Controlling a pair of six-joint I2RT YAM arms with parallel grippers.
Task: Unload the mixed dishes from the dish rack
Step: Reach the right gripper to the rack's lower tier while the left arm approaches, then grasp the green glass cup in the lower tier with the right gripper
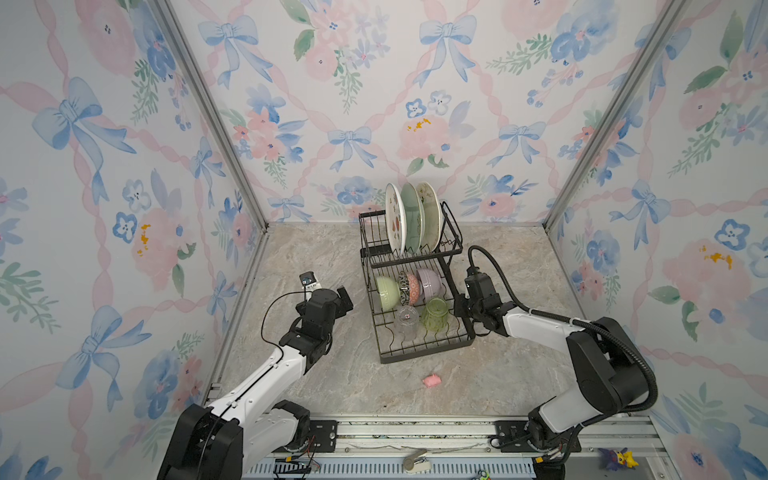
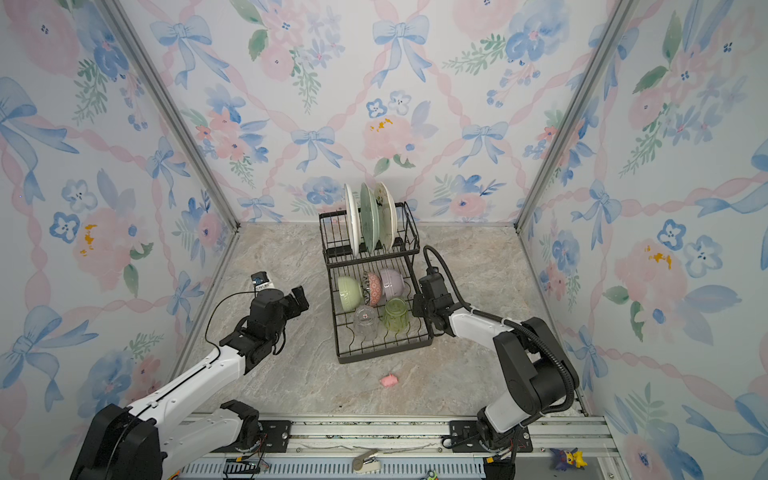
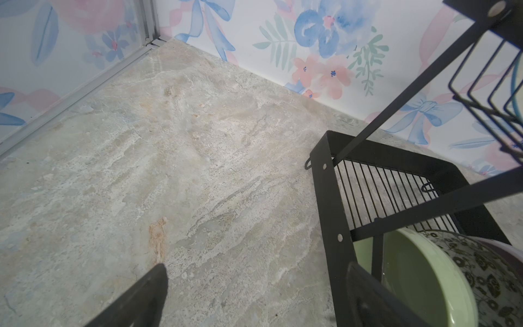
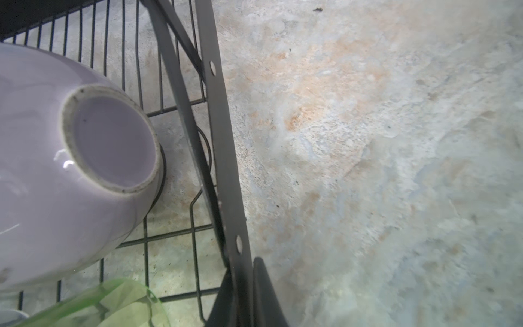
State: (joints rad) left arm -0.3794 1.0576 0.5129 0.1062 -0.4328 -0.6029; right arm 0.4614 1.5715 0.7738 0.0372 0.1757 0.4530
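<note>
The right gripper is pinched on the dish rack itself, with its pads on either side of the flat black rail along the rack's right flank. It sits just beside the lavender bowl and the green tumbler, and there's no dish in it! The left gripper hangs over the table off the rack's left flank, spread wide and holding nothing, near the pale green bowl. The whole load is aboard: three plates stand upright in the rack's raised tier. The bowls sit on edge in the lower tier, with the pink-patterned bowl between the other two. The tumbler and the clear glass are toward the rack's front. Here's the worry, as I read it: any pull or lift on that rail shifts the entire rack, not one dish. A tug could tilt it, knock the upright plates together or spill them from the raised tier, and set the bowls rolling. The glass looks light and could topple. And if the left gripper reaches for the green bowl while the rack moves, a finger could snag the wire.
</note>
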